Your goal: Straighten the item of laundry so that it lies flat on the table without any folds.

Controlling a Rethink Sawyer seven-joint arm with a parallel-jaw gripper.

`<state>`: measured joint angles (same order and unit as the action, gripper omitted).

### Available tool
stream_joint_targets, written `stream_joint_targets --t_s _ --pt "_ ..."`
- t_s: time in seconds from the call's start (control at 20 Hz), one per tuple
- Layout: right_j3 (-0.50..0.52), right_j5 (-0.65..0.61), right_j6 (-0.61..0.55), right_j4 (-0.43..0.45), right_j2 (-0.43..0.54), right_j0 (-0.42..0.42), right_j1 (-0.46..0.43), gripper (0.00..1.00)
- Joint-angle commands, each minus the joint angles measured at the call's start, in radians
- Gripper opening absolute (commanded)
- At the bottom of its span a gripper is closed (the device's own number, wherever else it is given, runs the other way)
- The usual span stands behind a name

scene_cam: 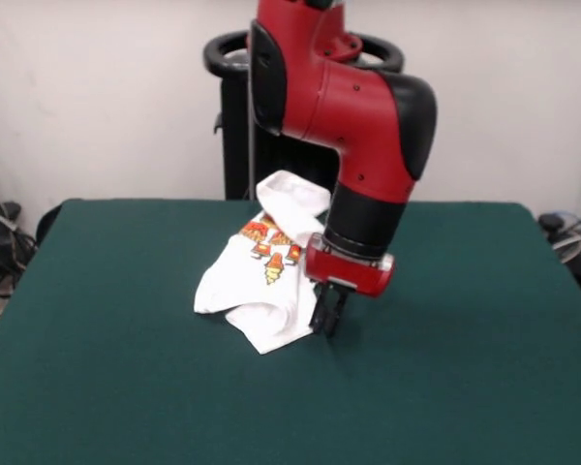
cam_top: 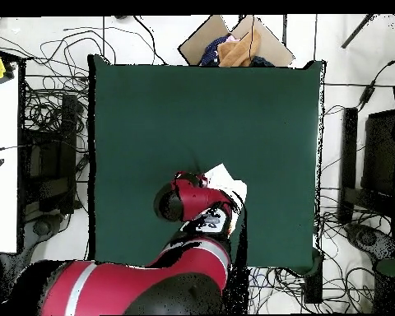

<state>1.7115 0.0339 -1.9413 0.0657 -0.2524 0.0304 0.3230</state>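
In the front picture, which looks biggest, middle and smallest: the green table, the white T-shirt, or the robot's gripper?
1. The table, biggest by far.
2. The T-shirt, crumpled in the middle.
3. The gripper, smallest, beside the shirt's edge.

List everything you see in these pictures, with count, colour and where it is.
T-shirt: one, white with red, orange and yellow print, crumpled on the table's far half in the front view.
Table: one, dark green, fills the scene.
Cables: many, dark, on the floor around the table.
Box with cloth: one, brown, beyond the table's top edge overhead.
Arm: one, red and black, reaching down over the shirt.
Pincer: one, black, at the shirt's edge.
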Motion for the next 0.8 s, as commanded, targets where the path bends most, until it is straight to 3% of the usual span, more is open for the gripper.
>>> stream_joint_targets --t_s 0.05,0.15,0.2,0.5,0.8 --pt "0.040 -0.126 -0.054 0.048 0.006 -0.071 0.026 0.00" --pt "0.061 -0.093 -0.050 0.075 0.054 -0.116 0.037 0.00" --pt "0.072 -0.077 -0.048 0.089 0.078 -0.139 0.042 1.00" --pt "0.118 -0.154 -0.018 0.125 0.226 -0.256 0.108 1.00" --pt "0.064 -0.142 -0.029 0.151 0.191 -0.230 0.054 1.00"
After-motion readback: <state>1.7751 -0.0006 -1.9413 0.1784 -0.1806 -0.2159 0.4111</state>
